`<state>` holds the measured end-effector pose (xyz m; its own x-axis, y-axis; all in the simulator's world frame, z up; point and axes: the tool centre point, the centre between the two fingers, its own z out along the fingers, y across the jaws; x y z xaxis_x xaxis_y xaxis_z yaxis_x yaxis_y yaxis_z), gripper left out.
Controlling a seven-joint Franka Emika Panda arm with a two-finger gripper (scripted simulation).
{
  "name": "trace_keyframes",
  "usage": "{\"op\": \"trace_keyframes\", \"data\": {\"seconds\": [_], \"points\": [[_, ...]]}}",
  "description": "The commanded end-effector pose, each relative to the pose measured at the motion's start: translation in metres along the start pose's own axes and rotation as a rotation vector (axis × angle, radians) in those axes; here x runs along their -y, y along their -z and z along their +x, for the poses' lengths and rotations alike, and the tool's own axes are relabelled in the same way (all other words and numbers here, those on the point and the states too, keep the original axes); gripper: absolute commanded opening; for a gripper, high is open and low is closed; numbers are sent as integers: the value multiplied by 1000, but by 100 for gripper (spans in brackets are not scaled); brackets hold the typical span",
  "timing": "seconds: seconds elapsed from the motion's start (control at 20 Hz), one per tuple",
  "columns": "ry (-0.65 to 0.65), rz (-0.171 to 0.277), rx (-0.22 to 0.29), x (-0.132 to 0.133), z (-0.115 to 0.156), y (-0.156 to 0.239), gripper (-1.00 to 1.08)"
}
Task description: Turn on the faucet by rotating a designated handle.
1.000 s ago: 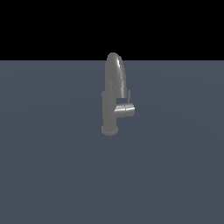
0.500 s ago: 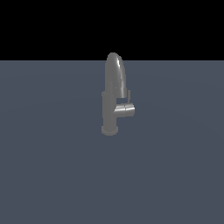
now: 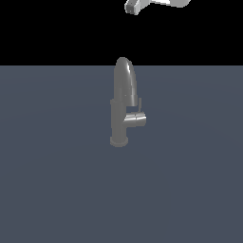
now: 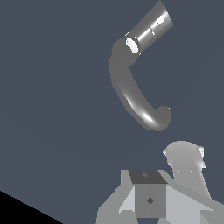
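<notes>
The grey faucet (image 3: pixel 122 102) stands upright on the dark floor, with a round base and a tall arched spout. Its handle (image 3: pixel 135 119) is a short horizontal stub on the exterior view's right of the body, with a thin lever pin (image 3: pixel 139 103) standing up from it. My gripper (image 3: pixel 136 6) shows only as a white piece at the exterior view's top edge, high above the faucet and apart from it. In the wrist view the curved spout (image 4: pixel 131 92) lies beyond my gripper (image 4: pixel 175 179). I cannot tell how the jaws stand.
The faucet stands on a flat dark blue-grey floor (image 3: pixel 57 190). Beyond its far edge the background is black. No other object shows.
A white part of my arm has come into view at the exterior view's top edge, above the faucet. The faucet and its handle have not moved.
</notes>
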<state>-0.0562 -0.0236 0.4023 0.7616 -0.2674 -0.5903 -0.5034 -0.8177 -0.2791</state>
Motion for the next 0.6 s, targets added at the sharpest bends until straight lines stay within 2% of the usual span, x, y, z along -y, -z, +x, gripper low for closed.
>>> {"op": "trace_keyframes", "data": {"seconds": [0.0,0.55], "points": [[-33,34,41,0,16,-1,-100],[-185,193,230,-4,85,-15,-100]]}}
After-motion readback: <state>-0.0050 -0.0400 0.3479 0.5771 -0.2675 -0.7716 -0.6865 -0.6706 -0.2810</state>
